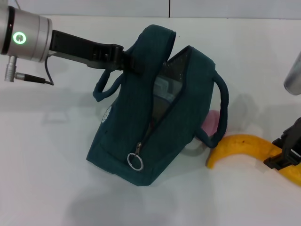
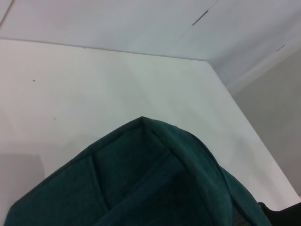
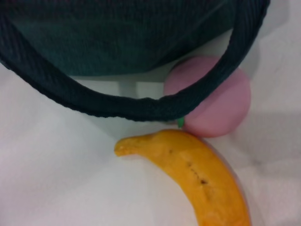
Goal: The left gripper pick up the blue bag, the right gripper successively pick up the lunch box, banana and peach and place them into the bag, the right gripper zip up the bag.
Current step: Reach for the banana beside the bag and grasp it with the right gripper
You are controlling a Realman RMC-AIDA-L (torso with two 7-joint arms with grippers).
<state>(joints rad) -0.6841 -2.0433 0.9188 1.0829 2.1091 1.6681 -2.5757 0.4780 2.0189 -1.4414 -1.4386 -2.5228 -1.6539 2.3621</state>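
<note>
The blue bag stands on the white table, unzipped along its top, held up by its upper edge. My left gripper reaches in from the left and is shut on that edge; the left wrist view shows only the bag's top. The lunch box shows inside the opening. The yellow banana lies right of the bag, and the pink peach sits behind it, against the bag's handle. My right gripper is at the banana's right end. The right wrist view shows the banana, the peach and the bag handle.
The zipper's metal ring pull hangs at the bag's near lower end. A grey part of the right arm shows at the right edge. The white table spreads in front and to the left.
</note>
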